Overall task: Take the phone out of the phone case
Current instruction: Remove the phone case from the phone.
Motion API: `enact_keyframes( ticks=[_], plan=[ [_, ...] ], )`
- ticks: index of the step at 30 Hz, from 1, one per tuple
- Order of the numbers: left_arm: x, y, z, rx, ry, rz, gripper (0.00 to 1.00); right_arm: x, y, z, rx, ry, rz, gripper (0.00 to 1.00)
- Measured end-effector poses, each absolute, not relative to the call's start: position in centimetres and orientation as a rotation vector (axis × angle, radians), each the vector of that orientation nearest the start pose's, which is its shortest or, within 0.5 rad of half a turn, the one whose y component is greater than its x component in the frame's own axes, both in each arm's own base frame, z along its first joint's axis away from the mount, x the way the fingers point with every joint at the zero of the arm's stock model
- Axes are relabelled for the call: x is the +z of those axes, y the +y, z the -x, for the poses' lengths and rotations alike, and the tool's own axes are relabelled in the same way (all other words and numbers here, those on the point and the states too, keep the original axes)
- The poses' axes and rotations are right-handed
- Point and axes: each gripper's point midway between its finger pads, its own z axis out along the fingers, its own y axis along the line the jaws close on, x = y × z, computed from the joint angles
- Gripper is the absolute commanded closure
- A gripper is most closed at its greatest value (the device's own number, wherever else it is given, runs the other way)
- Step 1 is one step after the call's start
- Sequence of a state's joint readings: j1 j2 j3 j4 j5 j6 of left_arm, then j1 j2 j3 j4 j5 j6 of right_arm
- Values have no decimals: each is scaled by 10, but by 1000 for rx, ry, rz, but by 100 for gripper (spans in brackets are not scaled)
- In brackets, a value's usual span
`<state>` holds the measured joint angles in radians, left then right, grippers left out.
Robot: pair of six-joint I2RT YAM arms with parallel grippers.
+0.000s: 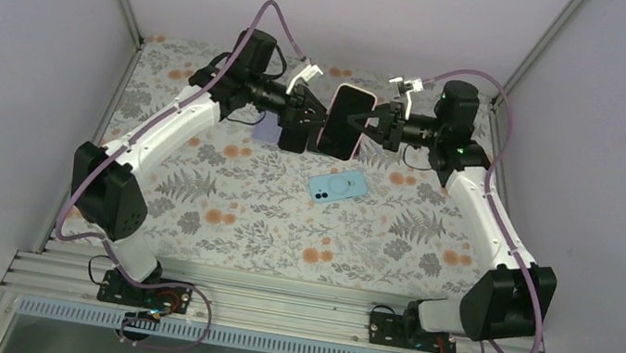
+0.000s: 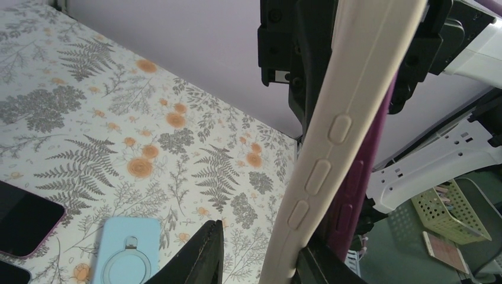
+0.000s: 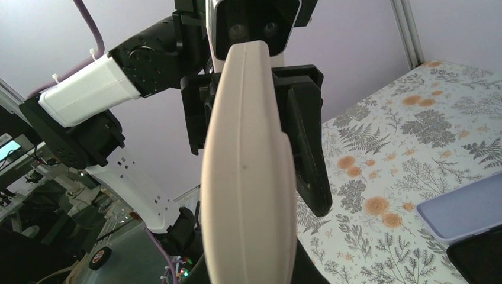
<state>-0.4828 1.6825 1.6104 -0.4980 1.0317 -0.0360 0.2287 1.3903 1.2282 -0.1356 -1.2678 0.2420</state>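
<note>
Both my arms hold the phone case [image 2: 322, 171] upright at upper centre, phone [image 1: 342, 123] partly out, clear of the table [image 1: 220, 209], giving room to peel, I judge. My right gripper [image 1: 367, 125] clamps one edge. My left gripper [image 1: 310, 120] straddles the other, slightly parted, one finger not touching.

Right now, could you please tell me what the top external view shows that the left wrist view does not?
Only top external: both arms whole, and the phone, screen showing, between the left claw and right claw. Only left wrist: the side buttons of the phone case and a perforated basket off to the side. Both: the light blue case lying on the floral table.
</note>
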Motion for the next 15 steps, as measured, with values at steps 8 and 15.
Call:
enact_keyframes(
  ticks=[8, 15],
  plan=[
    [337, -331, -318, -1414, 1832, -1068, 70, 356, 243, -295, 1481, 1669, 919, 96],
    [339, -332, -314, -1475, 1811, -1083, 71, 354, 246, -292, 1502, 1672, 926, 96]
  ],
)
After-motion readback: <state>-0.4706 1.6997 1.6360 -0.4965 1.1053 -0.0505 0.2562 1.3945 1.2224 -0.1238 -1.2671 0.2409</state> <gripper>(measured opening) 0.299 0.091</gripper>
